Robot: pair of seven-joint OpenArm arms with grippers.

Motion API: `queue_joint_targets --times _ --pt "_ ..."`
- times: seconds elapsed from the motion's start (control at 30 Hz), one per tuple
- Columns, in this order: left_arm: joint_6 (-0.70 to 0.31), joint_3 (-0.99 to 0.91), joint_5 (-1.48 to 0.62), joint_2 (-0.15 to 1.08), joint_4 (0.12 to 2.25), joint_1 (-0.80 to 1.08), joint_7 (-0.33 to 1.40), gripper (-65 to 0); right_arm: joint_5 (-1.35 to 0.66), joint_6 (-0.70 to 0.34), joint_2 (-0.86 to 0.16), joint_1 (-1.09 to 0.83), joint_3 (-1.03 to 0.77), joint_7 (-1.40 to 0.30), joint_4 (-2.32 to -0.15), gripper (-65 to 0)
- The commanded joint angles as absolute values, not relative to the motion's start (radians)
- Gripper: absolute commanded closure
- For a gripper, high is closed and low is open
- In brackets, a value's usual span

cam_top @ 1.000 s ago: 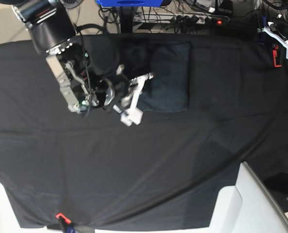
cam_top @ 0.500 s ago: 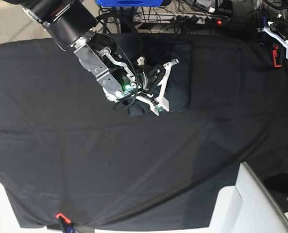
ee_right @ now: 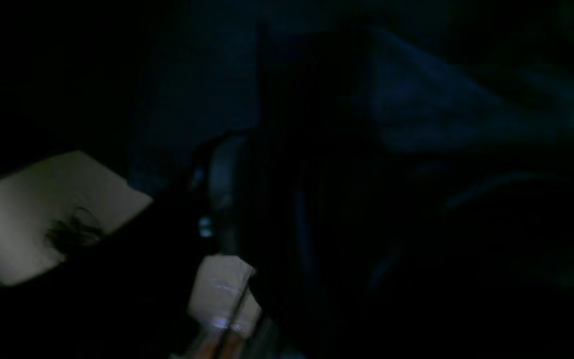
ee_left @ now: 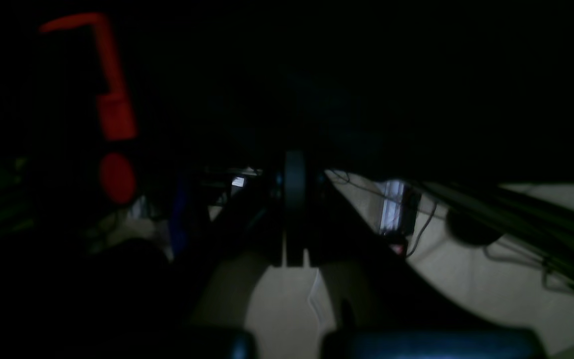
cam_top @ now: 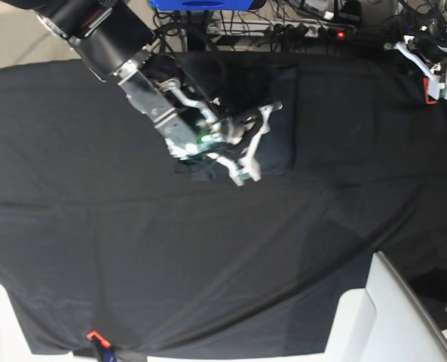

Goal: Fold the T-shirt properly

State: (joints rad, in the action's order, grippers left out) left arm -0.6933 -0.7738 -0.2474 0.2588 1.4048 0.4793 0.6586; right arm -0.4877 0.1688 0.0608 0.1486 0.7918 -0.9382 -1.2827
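Up at the far side of the counter [cam_top: 95,249], a little left of centre, the T-shirt [cam_top: 283,98] lies folded into a compact dark block, a shade bluer than the black cloth [cam_top: 344,226] that covers the whole surface. Its right edge runs straight, and the near edge sits just past the white fingers of the right gripper [cam_top: 255,143].

That gripper hangs over the near-left part of the shirt, its two white fingers spread apart with a clear gap between them; I can't tell from here whether any fabric is caught in there. The arm behind it slants down from the far-left corner, a small green light showing on its wrist. Its own camera gives only murky blue folds of cloth [ee_right: 441,119], too dark to read.

Over at the far-right corner, the left gripper [cam_top: 427,64] sits well apart from the shirt, white, its fingers drawn together.

A white chair-like shape [cam_top: 389,317] stands at the near right, and cables [cam_top: 283,26] trail along the floor beyond the far edge.
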Motion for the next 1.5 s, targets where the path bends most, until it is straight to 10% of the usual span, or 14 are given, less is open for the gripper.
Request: queue_joint_targets --times 0.0,0.37,1.47 --pt "-0.698 -0.773 -0.223 0.271 1.417 0.469 0.631 0.0 -0.496 0.166 0.077 0.174 0.812 -0.929 -1.302 -30.2" --pt "-0.698 -0.774 -0.133 0.245 1.405 0.437 0.587 0.0 -0.498 0.309 0.097 0.271 1.040 -0.935 -1.294 -31.8" --pt "-0.698 -0.766 -0.133 0.259 1.405 0.433 0.590 0.0 -0.501 0.309 0.140 0.375 1.340 -0.886 -1.273 -32.1"
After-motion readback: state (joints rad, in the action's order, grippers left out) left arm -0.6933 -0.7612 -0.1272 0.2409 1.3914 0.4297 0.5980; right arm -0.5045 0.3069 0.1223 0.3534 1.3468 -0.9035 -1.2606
